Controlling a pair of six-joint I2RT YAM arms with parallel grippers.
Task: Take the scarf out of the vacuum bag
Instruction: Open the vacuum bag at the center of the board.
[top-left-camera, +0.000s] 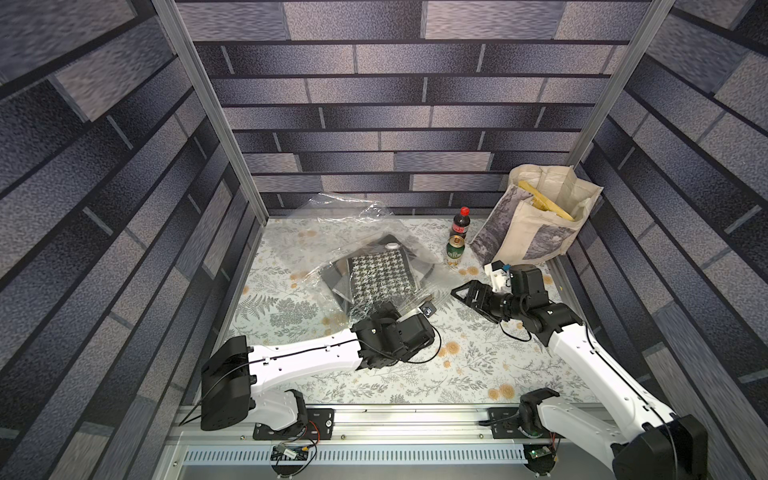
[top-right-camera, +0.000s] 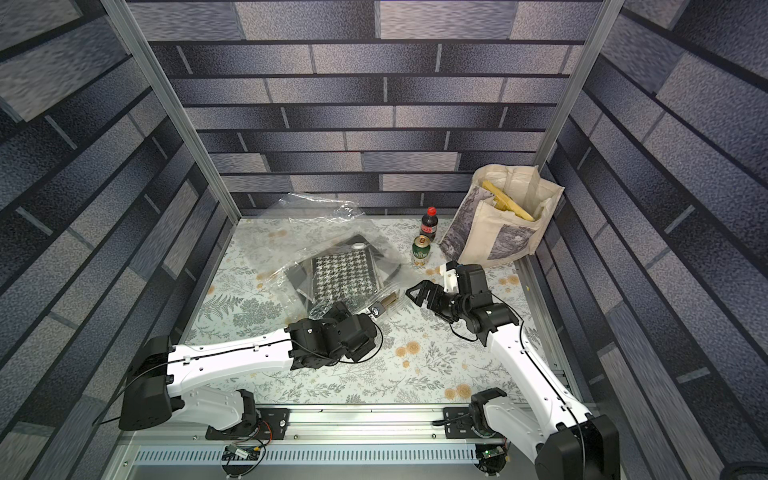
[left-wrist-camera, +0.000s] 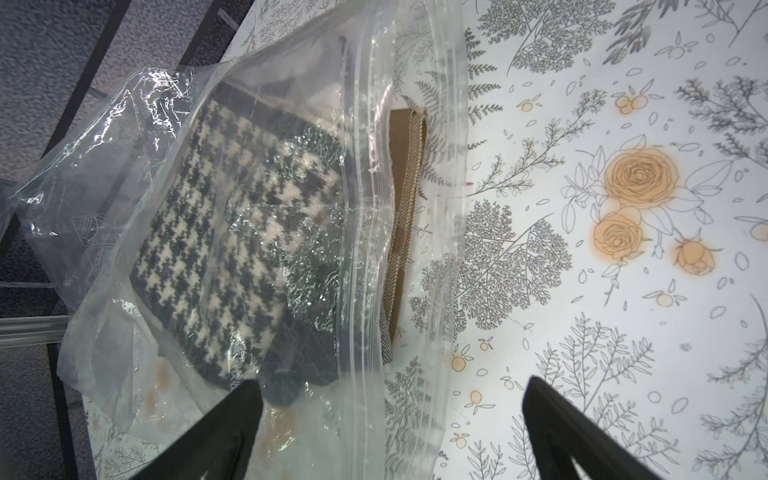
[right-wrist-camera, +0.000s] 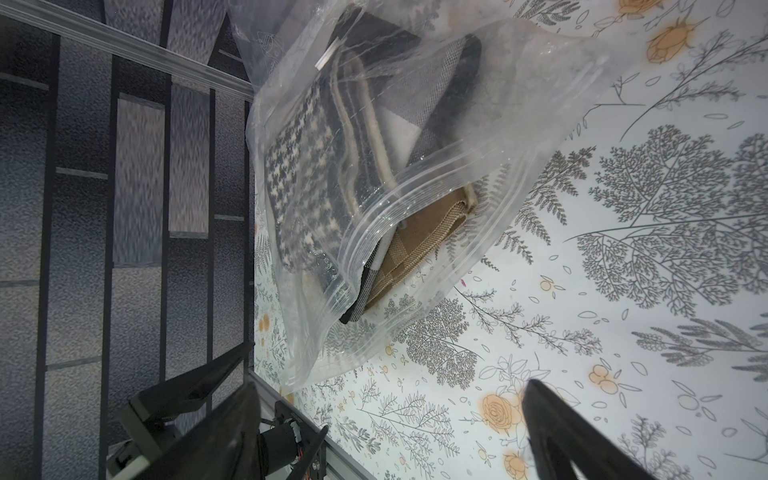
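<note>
The vacuum bag (top-left-camera: 332, 232) (top-right-camera: 291, 249) is crinkly clear plastic lying mid-table, its white valve cap (top-left-camera: 391, 246) on the far part. Inside it lies the folded scarf (top-left-camera: 378, 274) (top-right-camera: 340, 276), houndstooth black and cream (left-wrist-camera: 216, 232) (right-wrist-camera: 307, 174). A tan fold (left-wrist-camera: 405, 187) (right-wrist-camera: 415, 237) of it reaches the zip edge. My left gripper (top-left-camera: 374, 311) (left-wrist-camera: 392, 384) is open at the bag's near edge, with the zip strip lying between its fingers. My right gripper (top-left-camera: 461, 291) (right-wrist-camera: 390, 385) is open over the tablecloth, just right of the bag and apart from it.
A cream tote bag (top-left-camera: 536, 220) with grey prints stands at the back right. A cola bottle (top-left-camera: 461, 222) and a green can (top-left-camera: 455, 249) stand between it and the vacuum bag. Walls enclose three sides.
</note>
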